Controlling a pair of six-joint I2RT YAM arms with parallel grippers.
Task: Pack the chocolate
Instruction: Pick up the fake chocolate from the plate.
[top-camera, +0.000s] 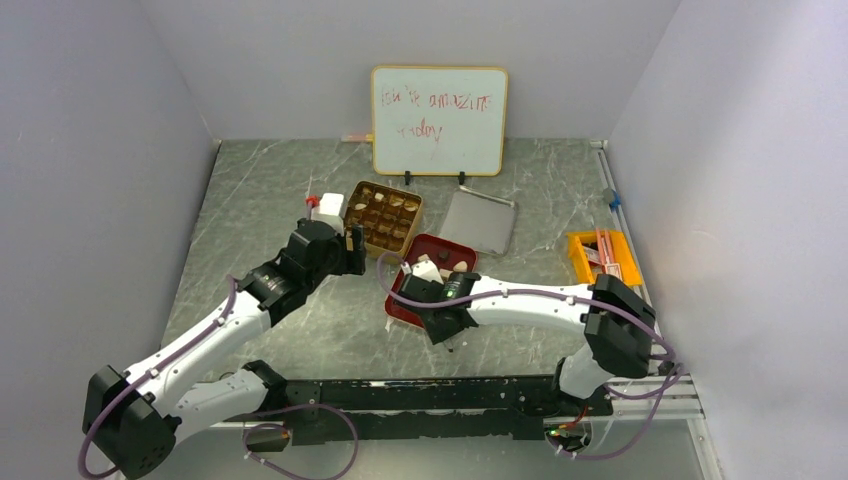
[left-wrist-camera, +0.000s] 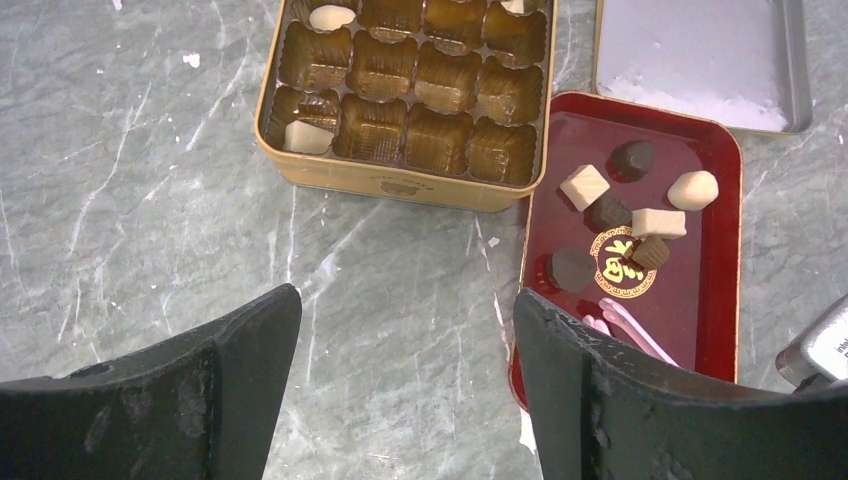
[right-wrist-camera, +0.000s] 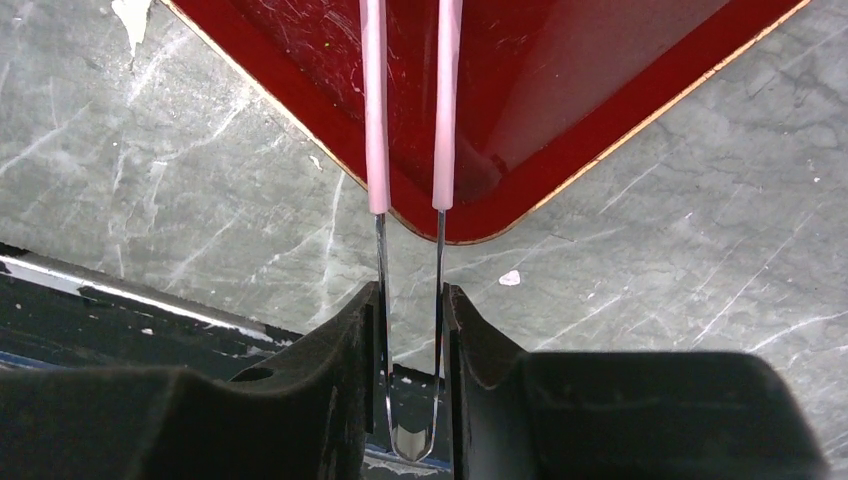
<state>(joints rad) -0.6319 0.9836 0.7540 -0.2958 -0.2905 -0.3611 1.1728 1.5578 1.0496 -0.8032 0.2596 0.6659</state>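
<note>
Several loose chocolate pieces, cream (left-wrist-camera: 584, 186), tan (left-wrist-camera: 651, 251) and dark brown (left-wrist-camera: 572, 268), lie on the red tray (left-wrist-camera: 718, 300). The gold tin (left-wrist-camera: 400, 186) with moulded cups holds a cream piece (left-wrist-camera: 308, 138) at its near left corner. My left gripper (left-wrist-camera: 408, 330) hangs open over bare table by the tin's near left corner. My right gripper (right-wrist-camera: 410, 300) is shut on the metal end of the pink tweezers (right-wrist-camera: 377, 120). Their pink arms stand slightly apart and reach over the tray's near corner (right-wrist-camera: 470, 225), tips out of the right wrist view.
The tin's silver lid (top-camera: 478, 222) lies right of the tin. A whiteboard (top-camera: 438, 120) stands at the back. An orange box (top-camera: 600, 255) sits by the right wall. A black rail (top-camera: 430, 395) runs along the near edge.
</note>
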